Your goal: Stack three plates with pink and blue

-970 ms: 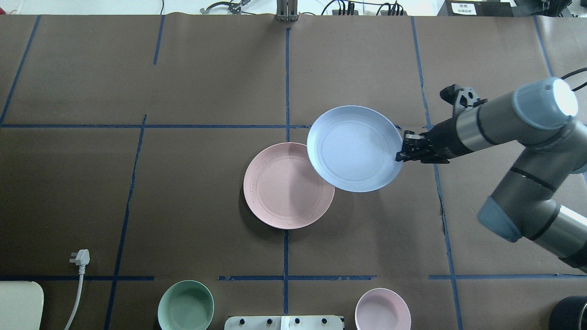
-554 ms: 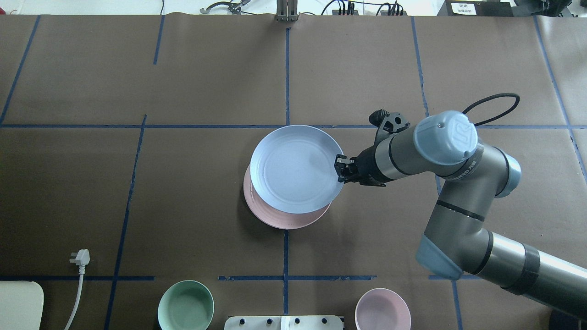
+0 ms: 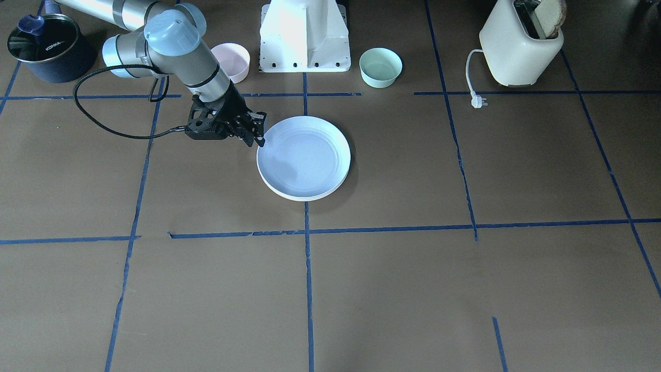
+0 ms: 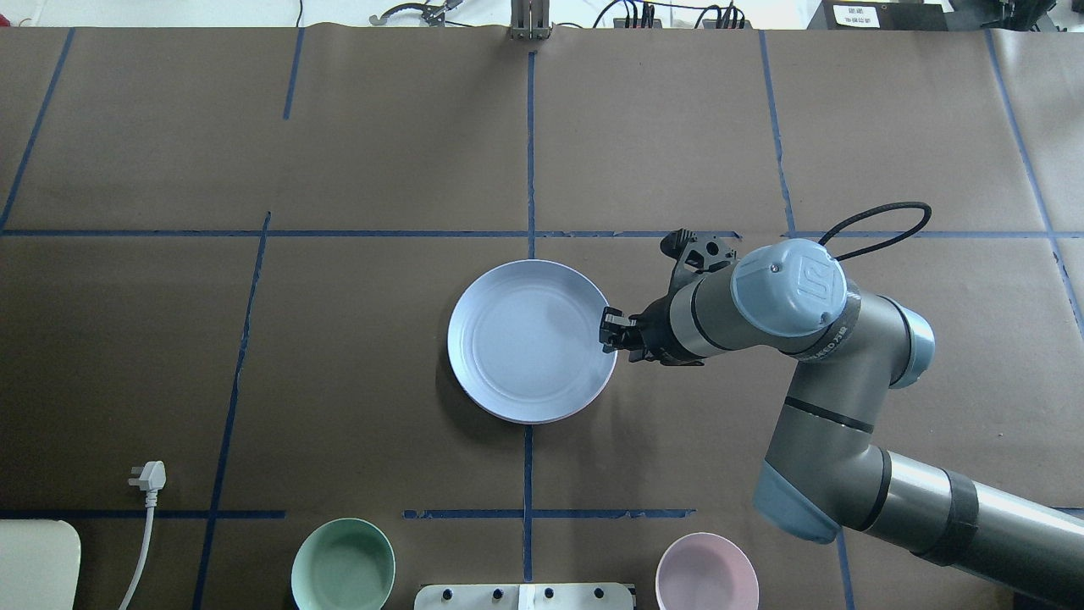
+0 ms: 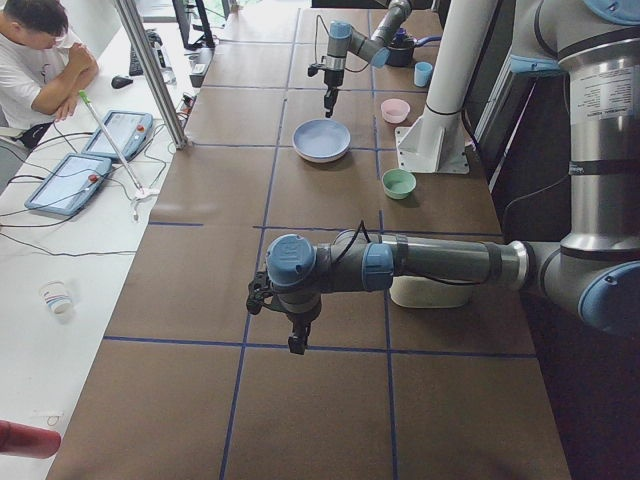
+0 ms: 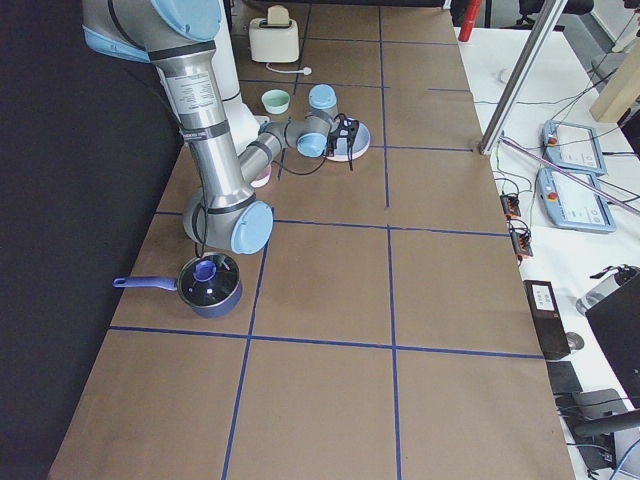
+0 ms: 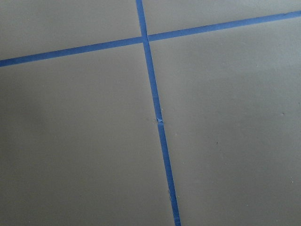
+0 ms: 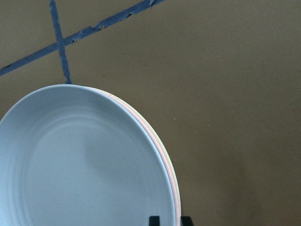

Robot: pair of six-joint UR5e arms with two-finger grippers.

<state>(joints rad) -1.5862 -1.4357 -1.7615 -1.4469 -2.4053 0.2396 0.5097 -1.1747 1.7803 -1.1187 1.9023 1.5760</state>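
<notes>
The blue plate [image 4: 529, 339] rests on the pink plate [image 8: 175, 193]. The right gripper [image 4: 606, 329] has its fingers [image 8: 154, 220] barely parted, releasing the blue plate's rim. The opening of the left gripper [image 5: 296, 347] cannot be told.

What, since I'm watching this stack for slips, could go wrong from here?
The right gripper is letting go of the blue plate at its rim; retreating before opening fully could drag it off the pink plate beneath. The pink rim peeks out on the gripper's side, so the stack may be slightly off-centre and could shift.
</notes>
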